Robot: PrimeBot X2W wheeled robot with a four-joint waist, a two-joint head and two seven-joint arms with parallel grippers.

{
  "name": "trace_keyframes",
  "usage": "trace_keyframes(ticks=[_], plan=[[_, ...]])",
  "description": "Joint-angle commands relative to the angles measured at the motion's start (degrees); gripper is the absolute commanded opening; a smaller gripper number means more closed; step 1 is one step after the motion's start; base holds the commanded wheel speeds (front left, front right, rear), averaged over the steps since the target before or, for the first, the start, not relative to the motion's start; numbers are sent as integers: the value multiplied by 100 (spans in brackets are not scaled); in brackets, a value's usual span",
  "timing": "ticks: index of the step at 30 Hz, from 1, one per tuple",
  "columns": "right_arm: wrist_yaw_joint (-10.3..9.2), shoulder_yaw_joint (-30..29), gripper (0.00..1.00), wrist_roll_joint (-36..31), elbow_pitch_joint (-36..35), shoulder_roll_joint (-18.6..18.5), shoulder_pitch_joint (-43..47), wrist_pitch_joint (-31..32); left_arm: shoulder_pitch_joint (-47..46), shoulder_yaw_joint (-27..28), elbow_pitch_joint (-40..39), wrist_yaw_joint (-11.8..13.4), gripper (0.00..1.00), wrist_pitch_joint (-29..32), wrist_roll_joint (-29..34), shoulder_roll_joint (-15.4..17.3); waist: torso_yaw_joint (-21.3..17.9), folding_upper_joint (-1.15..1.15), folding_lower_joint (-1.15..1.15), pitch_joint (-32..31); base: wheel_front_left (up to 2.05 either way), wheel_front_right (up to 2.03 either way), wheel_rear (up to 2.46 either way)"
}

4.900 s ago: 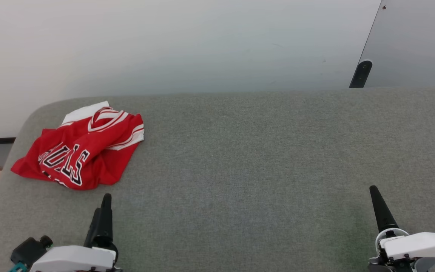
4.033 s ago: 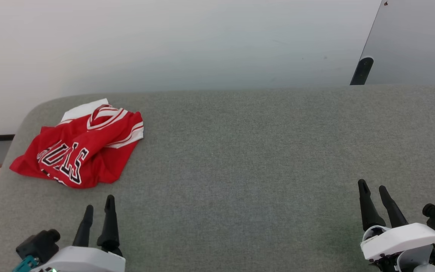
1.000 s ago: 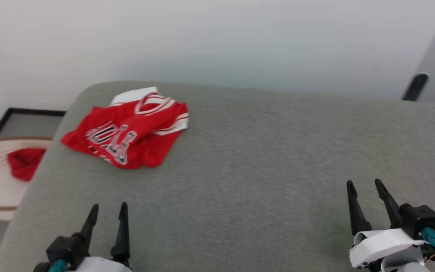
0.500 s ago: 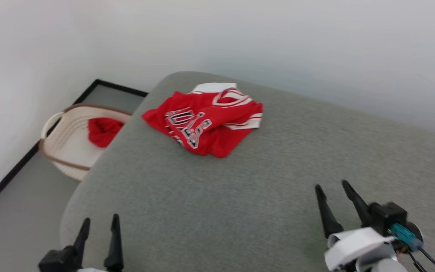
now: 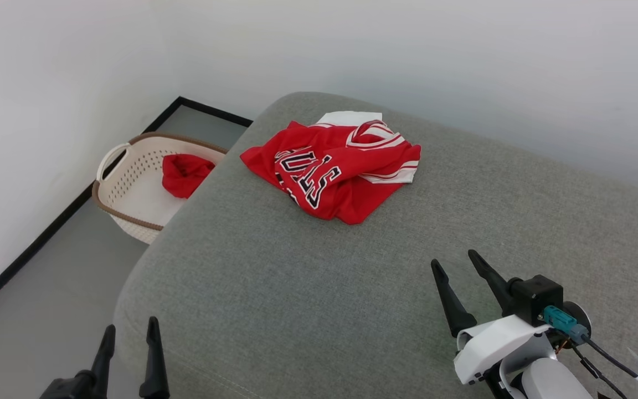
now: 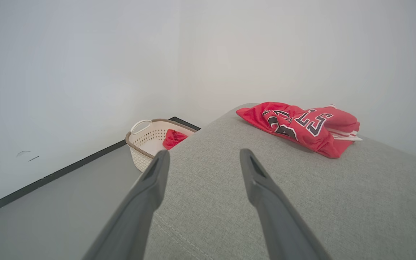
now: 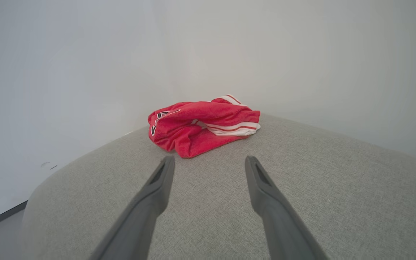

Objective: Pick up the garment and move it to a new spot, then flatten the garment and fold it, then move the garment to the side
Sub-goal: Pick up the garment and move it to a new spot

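Left claw: the left claw (image 5: 130, 324) sits low at the left of the head view. Its two dark fingers are spread wide and grip nothing, and they straddle the near left edge of the cushion (image 5: 352, 277).
Right claw: the right claw (image 5: 453, 258) is at the lower right over the grey fabric. It is also spread wide and empty, with its fingers aimed toward the far left corner.
Jersey: the jersey (image 5: 335, 172) lies crumpled near the cushion's far left corner, well apart from both claws and touching neither.
From the left wrist: the jersey lies ahead and off to the right of the fingers.
From the right wrist: the jersey lies almost straight ahead, a little left, beyond the fingertips with bare fabric between.
Jersey's lie: the black, white-outlined lettering faces up. The red-and-white striped trim is bunched on the side nearer the right claw, and a white patch shows at the far edge.
Basket: a pale basket (image 5: 136, 185) with a brown rim stands on the floor (image 5: 47, 310) beside the cushion's left edge, with a red cloth (image 5: 186, 173) inside.
Backdrop: a plain pale wall (image 5: 407, 55).
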Motion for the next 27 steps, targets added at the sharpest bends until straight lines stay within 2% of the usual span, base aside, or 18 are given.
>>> trace_keyframes(ticks=[1,8,11,14,22,27], plan=[[-8,37,100,67,25,-33,-55,-8,10,0,-36,18,100,-1,-3,-7,-9,0,0,-18,0,0,0],[-8,-104,100,51,-91,-66,104,-9,-331,-243,34,-86,100,-1,162,63,-80,0,0,-29,0,0,0],[-8,-242,100,-14,-175,-124,174,-8,-933,-569,197,-128,100,-1,183,200,-92,0,0,40,0,0,0],[-8,-293,100,-125,-271,-144,178,-9,-1751,-980,533,-156,100,-1,181,494,-219,0,0,171,0,0,0],[-8,-83,100,-369,-517,-193,-471,23,-4381,-2494,2143,-153,100,171,-945,1345,-1021,0,0,1167,0,0,0],[-8,77,100,-465,-543,-170,-830,16,-5546,-3654,3181,-153,100,706,-1890,1866,-1553,0,0,1666,0,0,0]])
